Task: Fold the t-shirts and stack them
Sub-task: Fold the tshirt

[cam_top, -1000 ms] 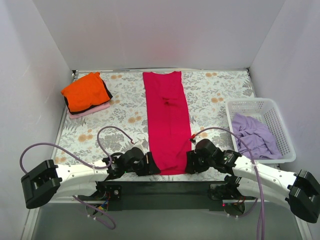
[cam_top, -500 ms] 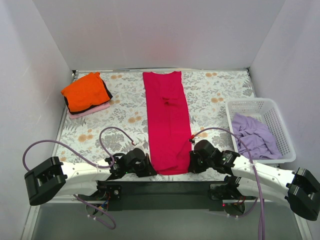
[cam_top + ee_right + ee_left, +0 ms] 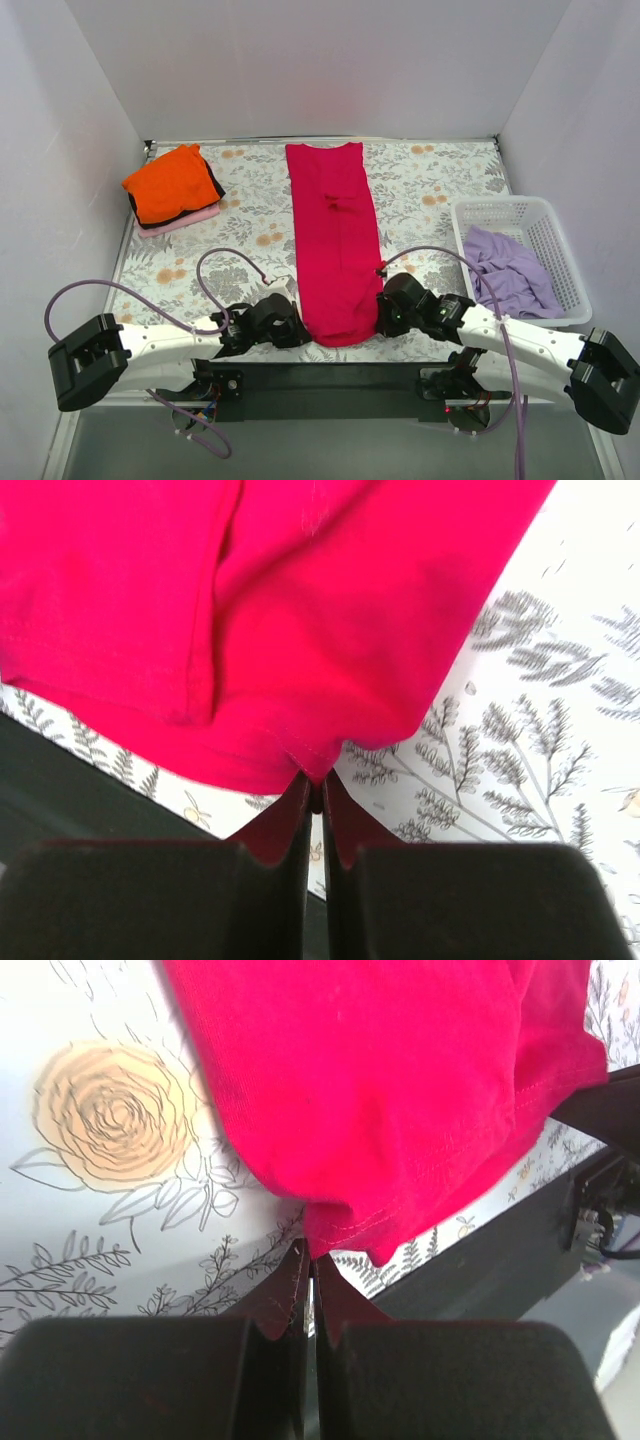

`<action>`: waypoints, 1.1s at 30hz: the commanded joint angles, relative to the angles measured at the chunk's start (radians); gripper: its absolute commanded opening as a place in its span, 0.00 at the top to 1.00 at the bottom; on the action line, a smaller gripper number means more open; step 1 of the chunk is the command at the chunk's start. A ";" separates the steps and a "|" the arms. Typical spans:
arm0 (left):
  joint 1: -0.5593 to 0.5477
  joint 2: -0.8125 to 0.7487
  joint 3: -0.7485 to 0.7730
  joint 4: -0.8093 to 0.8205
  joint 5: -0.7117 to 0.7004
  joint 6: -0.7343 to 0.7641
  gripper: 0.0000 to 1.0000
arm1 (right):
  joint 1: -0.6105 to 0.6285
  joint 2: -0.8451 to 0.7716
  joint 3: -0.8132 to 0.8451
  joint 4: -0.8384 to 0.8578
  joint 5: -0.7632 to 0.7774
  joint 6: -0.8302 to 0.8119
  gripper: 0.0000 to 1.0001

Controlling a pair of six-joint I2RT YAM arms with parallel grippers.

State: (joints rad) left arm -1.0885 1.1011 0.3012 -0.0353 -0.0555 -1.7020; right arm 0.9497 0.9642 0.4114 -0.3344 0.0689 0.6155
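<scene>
Left gripper (image 3: 308,1260): jaws pinched fully together on the near-left hem corner of the crimson shirt (image 3: 335,250), cloth bunching just above the tips. Right gripper (image 3: 314,785) is doing the same at the shirt's near-right corner, jaws pressed together with the hem caught between them.

Change over the last second: both grippers are creeping away from the shirt's near end, drawing the corners with them. The hem, straight a second ago, is now bowing into a rounded lip in the top view, with the corners held low over the table (image 3: 250,225). The rest of the shirt is staying flat, a long narrow strip running away from the arms, sleeves seemingly folded in.

My reading: the grasp is taking and the lengthwise fold is starting, with the hem being carried toward the collar end. Both corners are travelling roughly level, so the fold should be landing square.

Elsewhere: orange shirt (image 3: 170,182) is sitting folded on top of pink shirt (image 3: 185,222), well left of the crimson shirt's far end. A dark layer is showing between them; can't tell what it is. Lavender shirt (image 3: 510,270) is lying crumpled in the basket (image 3: 500,202), right of the crimson shirt, not yet folded
</scene>
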 commanded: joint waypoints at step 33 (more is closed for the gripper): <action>0.407 0.361 0.367 0.138 0.103 0.395 1.00 | -0.196 0.448 0.435 0.166 0.229 -0.273 0.99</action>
State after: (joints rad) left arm -0.7174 1.4315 0.6136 0.0914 0.0124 -1.3739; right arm 0.7986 1.3727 0.7757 -0.2417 0.3035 0.3885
